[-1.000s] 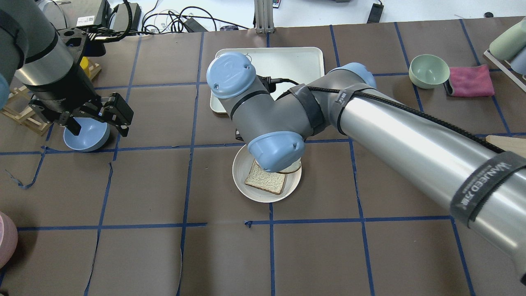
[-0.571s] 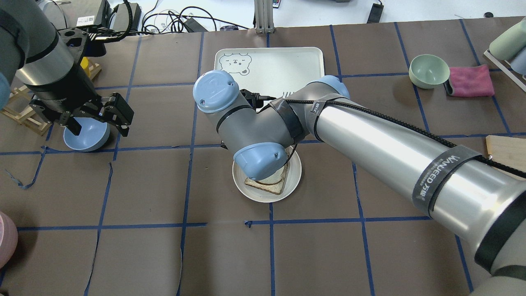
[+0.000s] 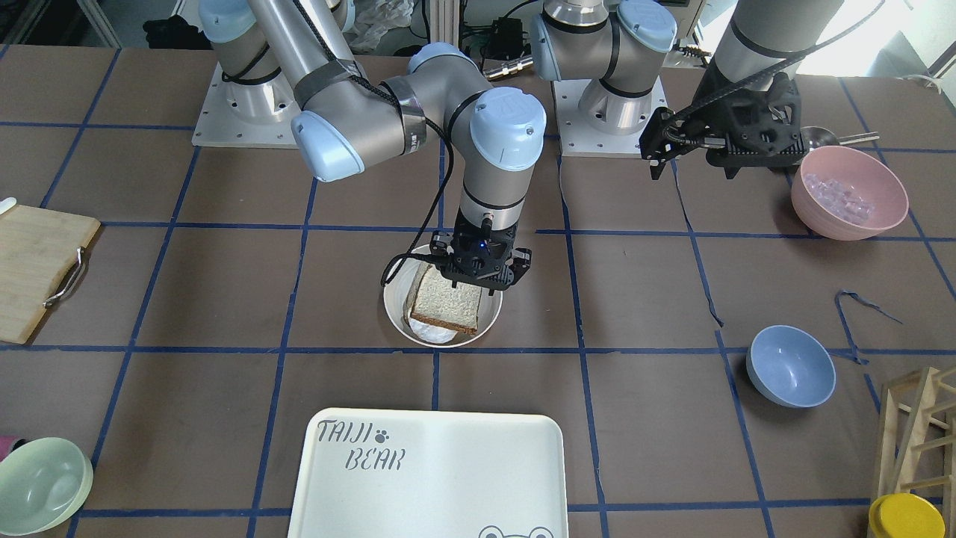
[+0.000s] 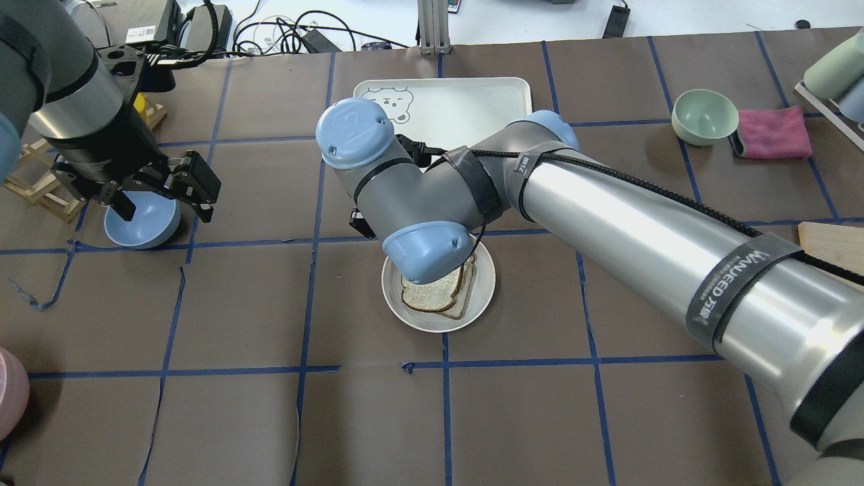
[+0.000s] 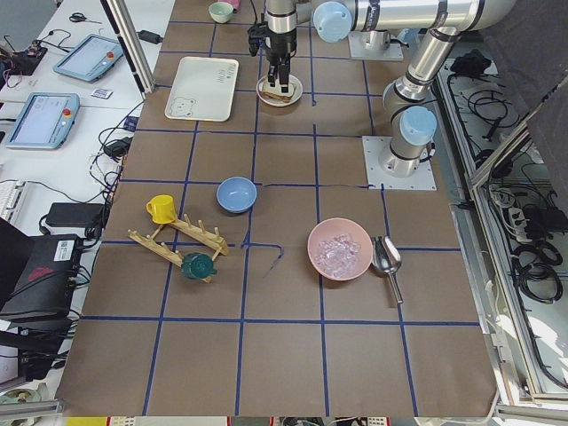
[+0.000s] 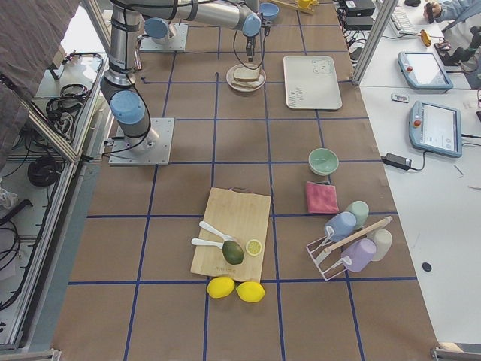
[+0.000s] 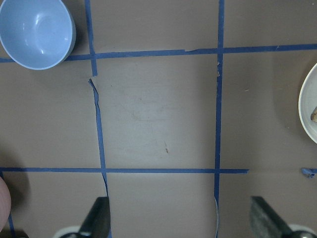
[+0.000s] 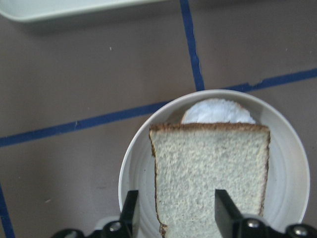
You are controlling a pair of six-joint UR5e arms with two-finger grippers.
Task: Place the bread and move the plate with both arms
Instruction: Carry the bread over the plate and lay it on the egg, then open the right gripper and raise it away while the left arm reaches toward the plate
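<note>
Black left gripper (image 4: 164, 210) hangs with jaws spread wide and empty, toward the table's left edge. Mid-table, the bread (image 4: 437, 290) lies flat in the plate (image 4: 483, 290), atop another slice. The right gripper (image 3: 483, 286) stands just over it, fingers parted, holding nothing.

brown counter (image 4: 236, 418) gridded with blue tape (image 4: 304, 370)
plate (image 4: 480, 300) at centre, taiji bear tray (image 3: 448, 478) near it, blue bowl (image 3: 790, 366), pink bowl (image 3: 851, 224), green bowl (image 4: 705, 116), cutting board (image 3: 37, 269).
</note>
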